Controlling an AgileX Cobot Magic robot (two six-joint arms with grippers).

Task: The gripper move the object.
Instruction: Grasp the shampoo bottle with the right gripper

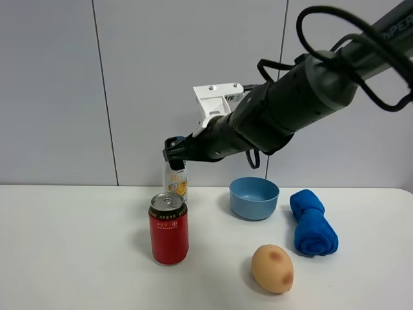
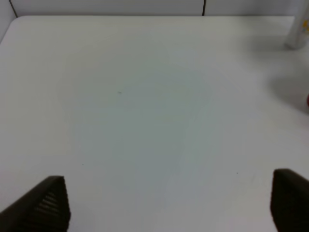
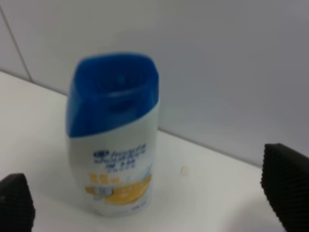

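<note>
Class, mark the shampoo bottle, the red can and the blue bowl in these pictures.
shampoo bottle (image 3: 116, 145): right wrist view, white body below the cap.
red can (image 1: 168, 236): exterior high view, red side wall.
blue bowl (image 1: 254, 205): exterior high view, outer wall.

The dark right arm (image 1: 290, 103) reaches in from the upper right across the middle, with a white bracket (image 1: 216, 100) on top and black cables (image 1: 335, 39) looping above it. The right gripper (image 1: 173, 152) sits at the top of the white shampoo bottle (image 1: 176, 183), covering its cap; whether the fingers touch it is hard to tell from here. The bottle stands upright on the white table (image 1: 77, 245), just behind a red can (image 1: 168, 230). Further right are a blue bowl (image 1: 254, 197), a rolled blue towel (image 1: 312, 223), and nearer the camera a potato (image 1: 271, 268).
</note>
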